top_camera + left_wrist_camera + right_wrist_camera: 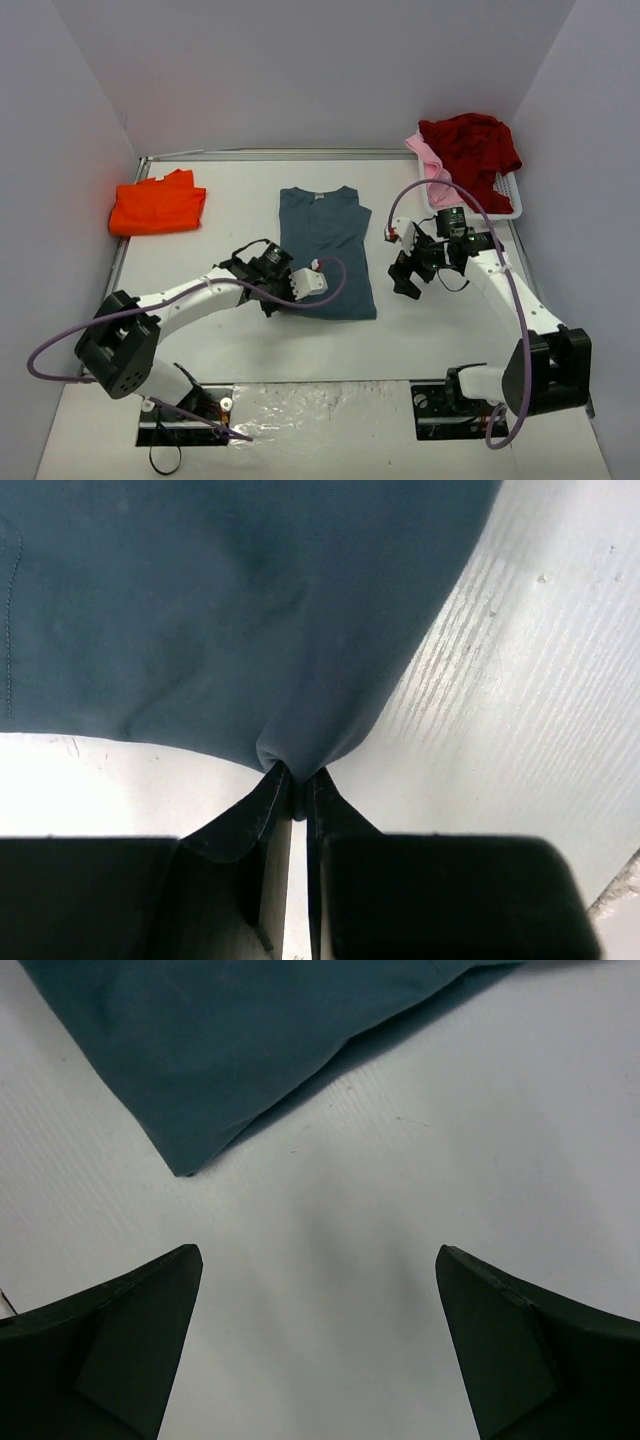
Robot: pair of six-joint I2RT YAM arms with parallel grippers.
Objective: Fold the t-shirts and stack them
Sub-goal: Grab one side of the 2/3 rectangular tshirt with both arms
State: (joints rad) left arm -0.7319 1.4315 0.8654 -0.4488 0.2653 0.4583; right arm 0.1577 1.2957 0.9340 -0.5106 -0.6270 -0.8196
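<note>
Blue shirt (pixel 325 250) is laid flat at mid-table (pixel 230 340), collar toward far wall, hem toward arm bases. Its near-left edge is pinched by L gripper (pixel 272 300). In L wrist view, the fingers of L gripper (pixel 297 780) are pressed together on a small pucker of blue shirt (pixel 230 610) cloth. The rest of the cloth is seen spread out beyond them, w/ bare table to the right.

R gripper (pixel 405 280) is held just off the shirt's right side, above bare table, fingers spread wide, nothing between them. In R wrist view, a corner of blue shirt (pixel 230 1050) is seen ahead and left of R gripper (pixel 317 1252), apart from both fingers.

Orange shirt (pixel 158 205) is folded at far-left of table, well apart from blue shirt. Red shirt (pixel 470 145) is heaped, unfolded, on basket (pixel 505 205) at far-right corner. Pink shirt (pixel 428 160) is seen at the red one's left, draped over the basket's left rim; how much of it lies under the red one can't be told.
</note>
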